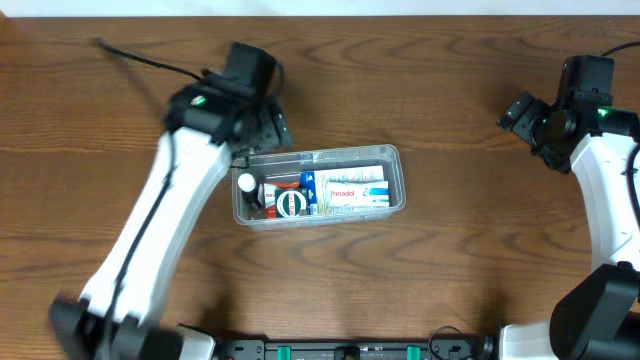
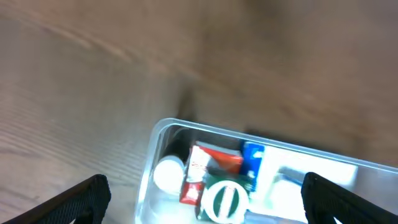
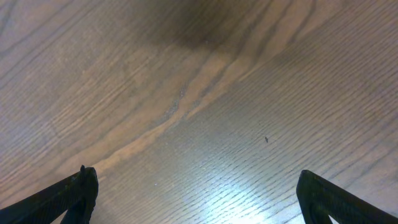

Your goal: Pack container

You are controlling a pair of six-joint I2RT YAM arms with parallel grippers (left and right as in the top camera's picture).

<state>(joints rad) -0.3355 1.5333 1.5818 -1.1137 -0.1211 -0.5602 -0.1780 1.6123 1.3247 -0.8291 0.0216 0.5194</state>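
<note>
Container (image 2: 163, 133) sits just below spread left claw (image 2: 205, 190).

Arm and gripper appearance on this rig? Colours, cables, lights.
The left arm and right arm match: white shell links, black joints and wrist housings, a green light near each wrist. A black cable trails off the left wrist. The fingers are matte black, tapered.
</note>
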